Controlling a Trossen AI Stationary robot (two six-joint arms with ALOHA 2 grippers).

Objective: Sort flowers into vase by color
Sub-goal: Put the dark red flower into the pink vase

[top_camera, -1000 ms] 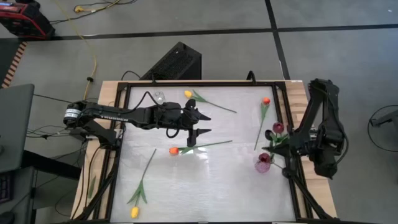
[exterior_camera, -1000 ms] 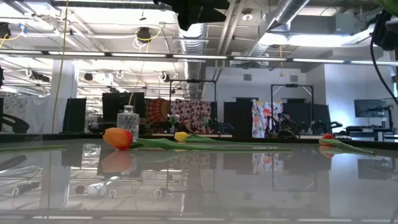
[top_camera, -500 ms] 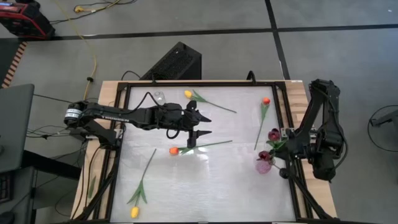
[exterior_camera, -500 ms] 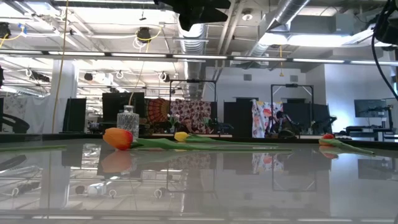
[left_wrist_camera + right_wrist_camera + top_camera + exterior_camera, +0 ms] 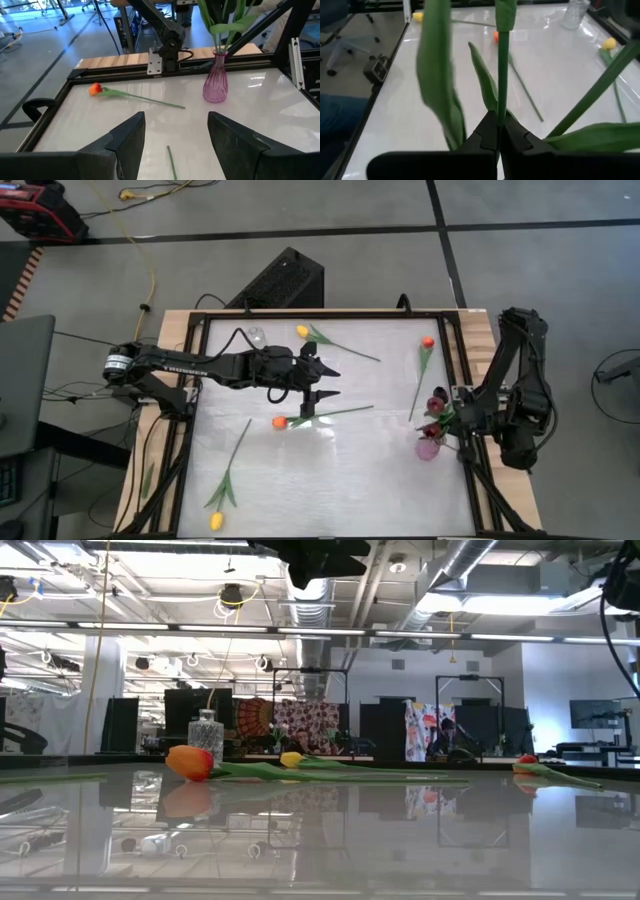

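Right gripper (image 5: 498,131): fingers are pressed together on the green stem of a dark red tulip (image 5: 436,402); the gripper is held directly over the purple vase (image 5: 428,448), at the table's right edge.
Held tulip: the stem is seen upright between the closed fingers in the right wrist view, with long green leaves on both sides of it.
Purple vase: placed on the white table (image 5: 330,480), just inside the right rail; a ribbed glass body with green stems rising from its neck is shown in the left wrist view (image 5: 216,85). A second dark red head (image 5: 430,430) is seen just above the vase.
Left gripper (image 5: 316,384): fingers are spread wide and nothing is held; the gripper hovers well to the left of the purple vase, above the table's middle.
Orange tulip, centre (image 5: 281,422): laid flat just below the left gripper, stem directed toward the purple vase.
Orange tulip, right (image 5: 428,342): laid flat beyond the purple vase, near the far right corner, stem pointed back toward the vase.
Yellow tulip, far (image 5: 303,331): laid flat near the far edge, well left of the purple vase.
Yellow tulip, near (image 5: 215,521): laid flat at the near left corner, farthest from the purple vase.
Clear vase (image 5: 205,730): positioned at the far left, well apart from the purple vase.
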